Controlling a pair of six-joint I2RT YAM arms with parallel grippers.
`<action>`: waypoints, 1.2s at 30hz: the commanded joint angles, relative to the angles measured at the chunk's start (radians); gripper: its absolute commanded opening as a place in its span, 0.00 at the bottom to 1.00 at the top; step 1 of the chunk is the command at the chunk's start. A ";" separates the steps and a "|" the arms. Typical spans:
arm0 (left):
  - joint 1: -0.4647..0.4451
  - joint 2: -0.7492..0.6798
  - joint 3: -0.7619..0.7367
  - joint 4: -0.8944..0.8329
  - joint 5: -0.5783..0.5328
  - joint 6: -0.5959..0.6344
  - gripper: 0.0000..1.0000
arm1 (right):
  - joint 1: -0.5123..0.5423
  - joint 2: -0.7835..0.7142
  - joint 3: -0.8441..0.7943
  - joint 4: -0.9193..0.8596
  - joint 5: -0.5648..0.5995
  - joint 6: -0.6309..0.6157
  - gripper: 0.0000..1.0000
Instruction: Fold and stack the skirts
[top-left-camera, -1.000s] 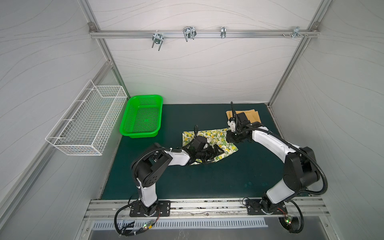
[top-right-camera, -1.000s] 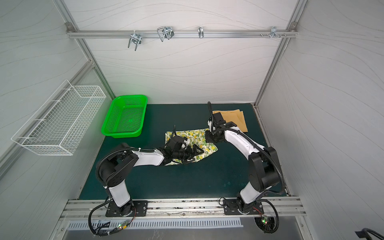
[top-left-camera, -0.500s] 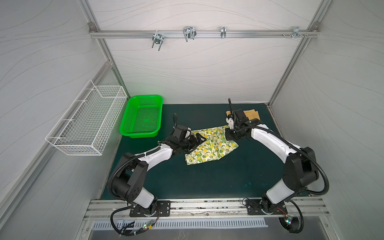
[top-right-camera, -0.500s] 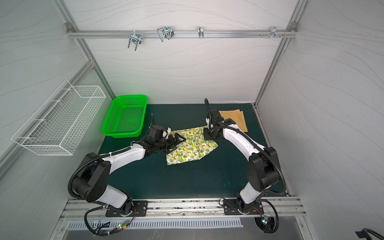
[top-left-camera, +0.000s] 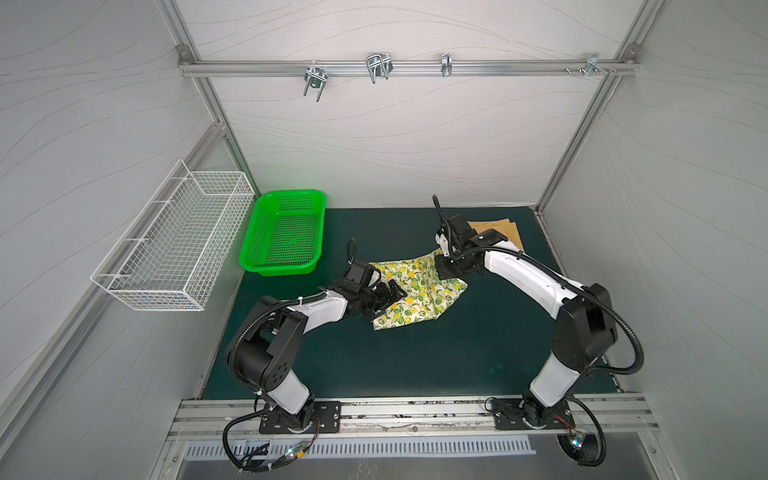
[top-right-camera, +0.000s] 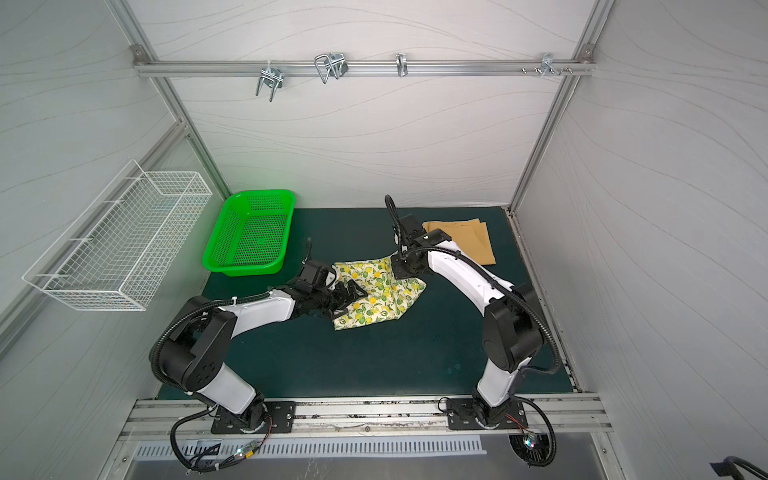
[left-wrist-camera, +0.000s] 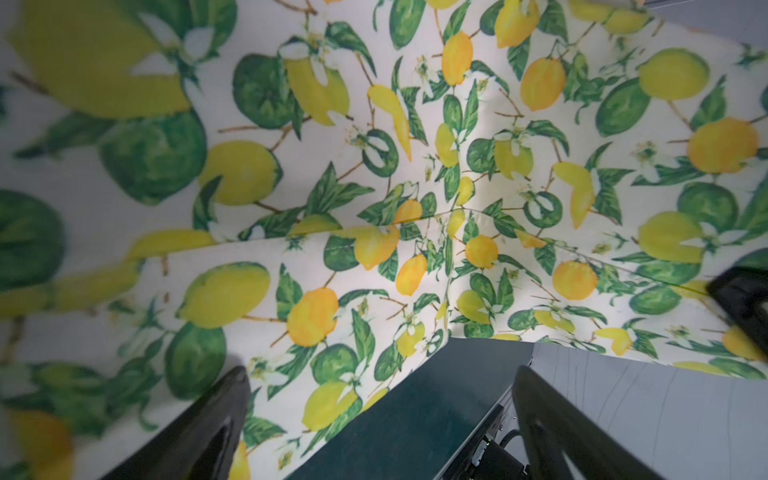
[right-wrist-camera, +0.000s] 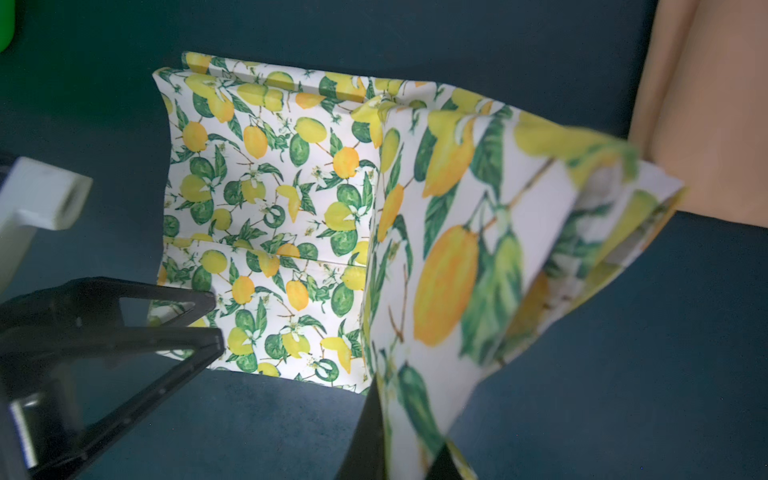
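Cream lemon skirt (top-left-camera: 424, 291) mid-fold: right jaws clamp one corner, left jaws apart; I need a second grip

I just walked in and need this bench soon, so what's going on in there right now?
Two robot arms are folding skirts. The right gripper is shut on a corner of the lemon-print skirt, holding that edge up off the green mat. The left gripper hangs open over the skirt's opposite side, gripping nothing. The mustard skirt lies folded flat at the mat's far right; the lemon one is not yet stacked on it.
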 joint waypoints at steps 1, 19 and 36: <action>0.003 0.029 0.019 0.058 0.008 0.020 0.99 | 0.011 0.037 0.035 -0.034 -0.109 0.063 0.07; 0.003 0.081 -0.009 0.102 0.025 0.044 0.99 | 0.017 0.159 -0.082 0.388 -0.586 0.497 0.08; 0.009 0.064 -0.039 0.149 0.042 0.038 0.99 | 0.034 0.261 -0.135 0.535 -0.635 0.591 0.11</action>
